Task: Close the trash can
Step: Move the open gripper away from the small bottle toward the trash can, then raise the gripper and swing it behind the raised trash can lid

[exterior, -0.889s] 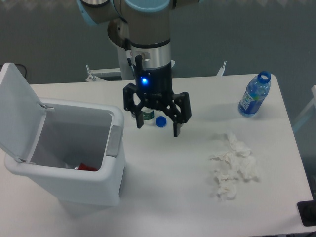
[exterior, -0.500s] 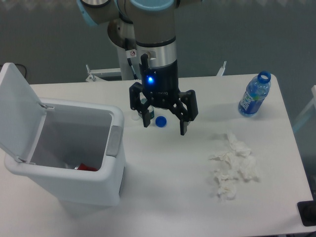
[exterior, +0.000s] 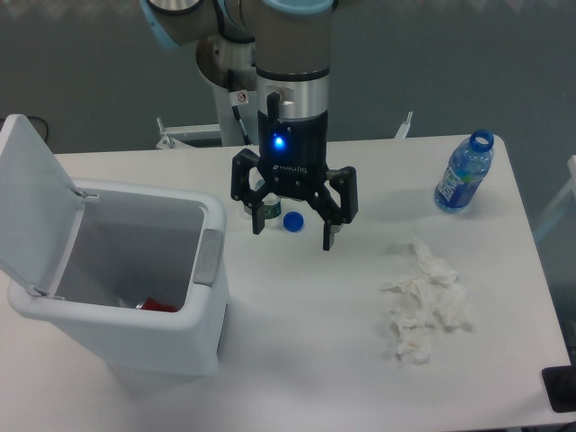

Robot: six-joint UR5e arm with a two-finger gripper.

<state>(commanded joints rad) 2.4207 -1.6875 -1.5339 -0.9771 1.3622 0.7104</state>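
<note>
The white trash can [exterior: 193, 335] stands at the left of the table with its lid [exterior: 31, 202] swung up and back on the left side, so the inside is exposed. A grey latch tab [exterior: 209, 257] sits on the rim facing the gripper. Something red lies at the bottom of the bin. My black gripper [exterior: 293, 236] hangs open over the table, to the right of the bin and close beside it, with nothing between its fingers.
A blue bottle cap [exterior: 292, 220] and a small green-labelled bottle [exterior: 266, 210] lie just behind the gripper. A capless blue water bottle [exterior: 463, 175] stands at the back right. Crumpled white tissues [exterior: 425, 301] lie to the right of centre.
The gripper barely moved. The lid has not moved.
</note>
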